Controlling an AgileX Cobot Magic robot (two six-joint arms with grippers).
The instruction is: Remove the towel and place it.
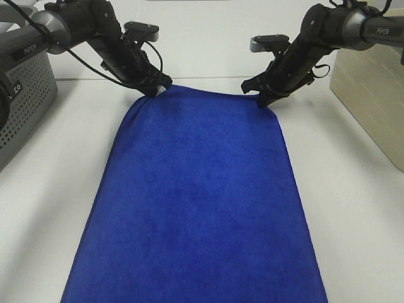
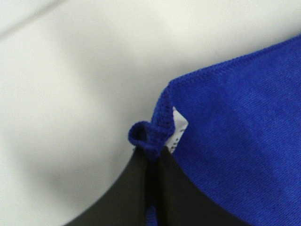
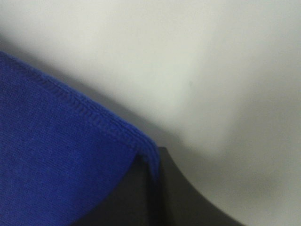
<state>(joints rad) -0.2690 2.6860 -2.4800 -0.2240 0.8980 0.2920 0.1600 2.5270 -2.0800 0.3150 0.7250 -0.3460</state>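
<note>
The towel (image 1: 199, 196) is a large royal-blue cloth spread flat on the white table, running from the far middle to the near edge. My left gripper (image 1: 156, 89) is shut on its far left corner, where the small white tag (image 2: 178, 128) shows beside the pinched blue hem (image 2: 143, 136). At the far right corner, my right gripper (image 1: 264, 98) is shut on the stitched edge (image 3: 117, 132). Both far corners are slightly lifted and bunched between the black fingers (image 2: 127, 188).
A grey perforated box (image 1: 22, 95) stands at the left edge of the white table (image 1: 353, 208). A beige panel (image 1: 372, 95) stands at the right. Bare table surface lies on both sides of the towel and behind it.
</note>
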